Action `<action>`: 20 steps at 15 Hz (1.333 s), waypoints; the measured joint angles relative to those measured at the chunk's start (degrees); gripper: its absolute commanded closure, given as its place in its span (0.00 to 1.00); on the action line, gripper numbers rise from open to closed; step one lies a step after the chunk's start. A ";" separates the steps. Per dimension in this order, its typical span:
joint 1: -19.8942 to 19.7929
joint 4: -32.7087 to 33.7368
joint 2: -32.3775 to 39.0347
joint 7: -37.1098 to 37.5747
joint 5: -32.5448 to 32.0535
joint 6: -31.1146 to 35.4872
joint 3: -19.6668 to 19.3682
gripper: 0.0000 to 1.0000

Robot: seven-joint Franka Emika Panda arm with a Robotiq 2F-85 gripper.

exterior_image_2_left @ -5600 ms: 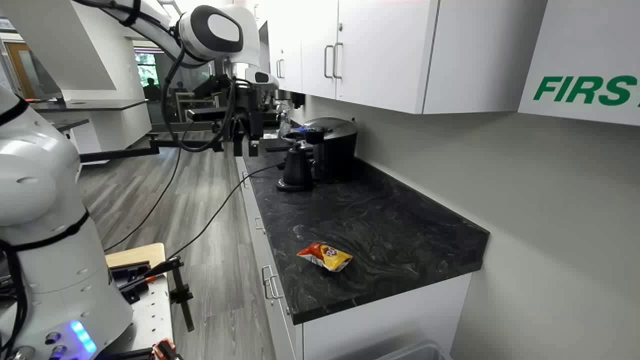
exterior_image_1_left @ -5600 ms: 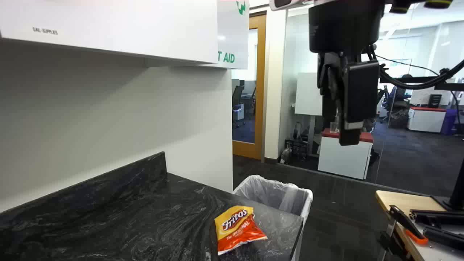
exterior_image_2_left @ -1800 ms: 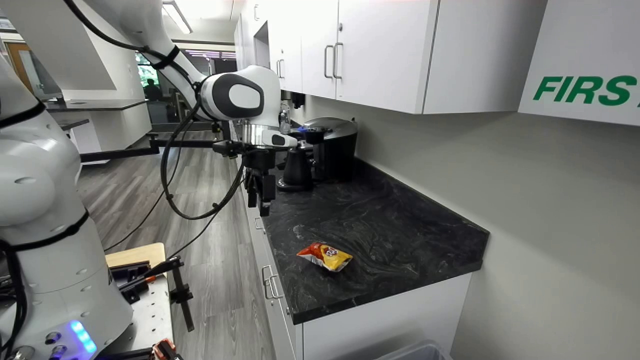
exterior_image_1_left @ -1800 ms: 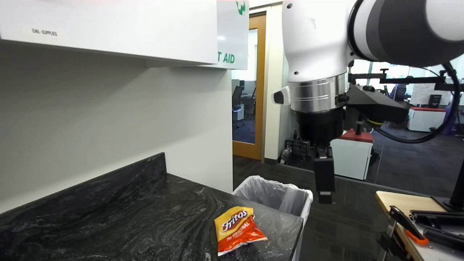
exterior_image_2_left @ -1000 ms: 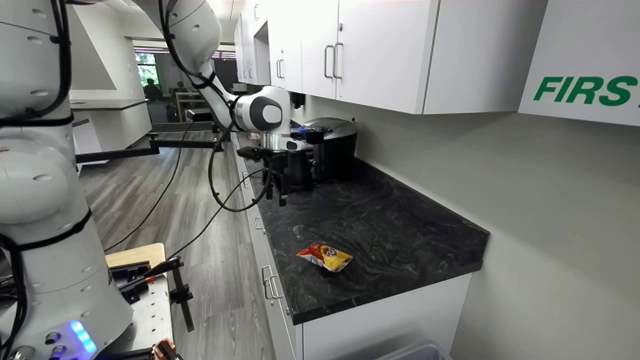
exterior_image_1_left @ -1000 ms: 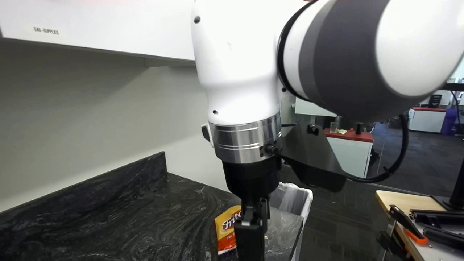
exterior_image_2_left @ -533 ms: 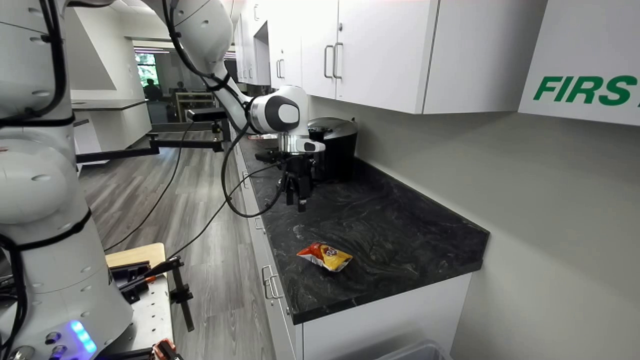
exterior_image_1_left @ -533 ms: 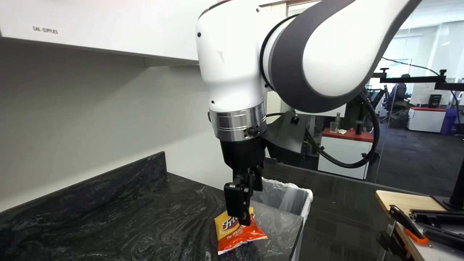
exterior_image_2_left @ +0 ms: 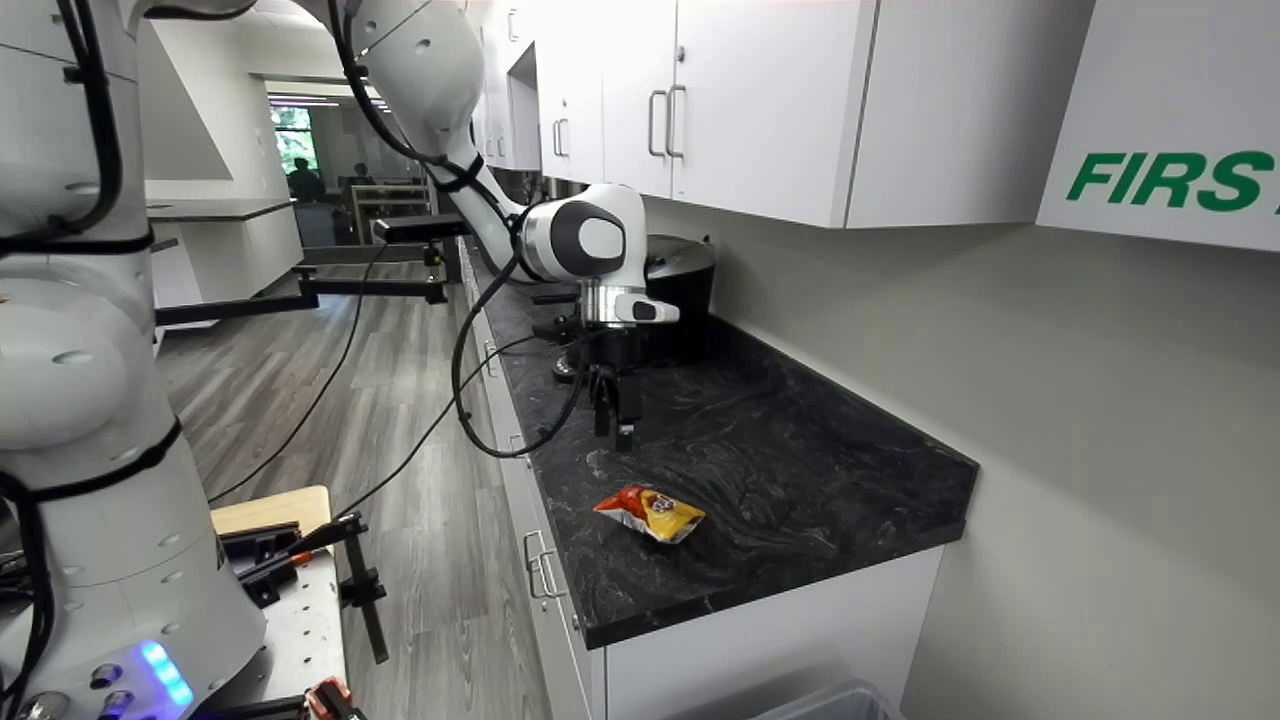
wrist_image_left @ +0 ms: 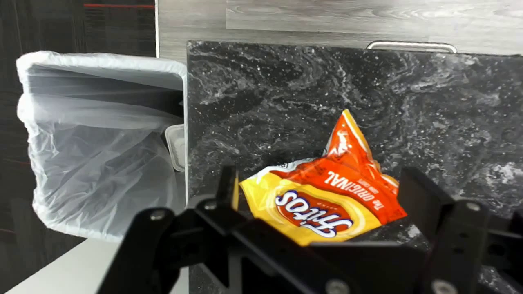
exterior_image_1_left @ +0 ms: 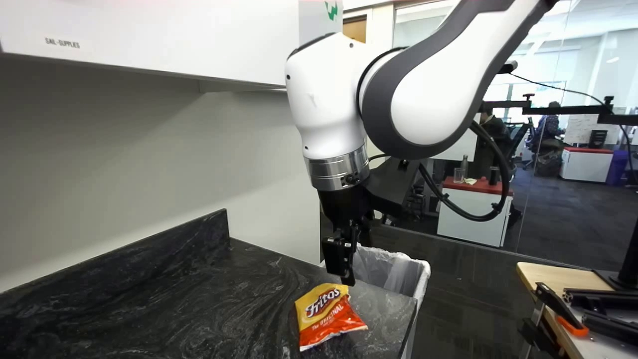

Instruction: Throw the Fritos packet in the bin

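Fritos packet (exterior_image_1_left: 326, 319), logo up on blk counter (exterior_image_1_left: 199, 299), below claw (exterior_image_2_left: 614, 436) w/ a gap btwn; claw jaws spread wide. Bag-lined bin (wrist_image_left: 108, 61) past counter's end, off to one side of claw & lower.

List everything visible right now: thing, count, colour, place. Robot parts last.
upper cabinets: several, white, mounted high
countertop: 1, black marbled, below them
Fritos packet: 1, yellow and red-orange, on the countertop
bin: 1, grey with whitish liner, beside the countertop's end
lidded appliance: 1, black, far along the countertop, partly hidden
red-topped cabinets: 2, white, background
drinking glass: 1, clear, on the nearer one
people: at least 2, dark clothes, background
workbench: 1, white and pale wood, across from the countertop
clamps: count unclear, black and orange, at the workbench
arm: 1, white and dark grey, over the countertop
cable: at least 1, black, looped by the arm
gripper: 1, black, jaws apart, above the countertop
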 measured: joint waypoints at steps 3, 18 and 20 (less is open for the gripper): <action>-0.40 0.00 0.00 0.00 0.05 -1.82 -0.41 0.00; -1.52 4.70 8.23 0.20 2.12 2.10 -1.12 0.00; -2.37 5.98 11.36 -0.06 4.77 3.39 -1.49 0.00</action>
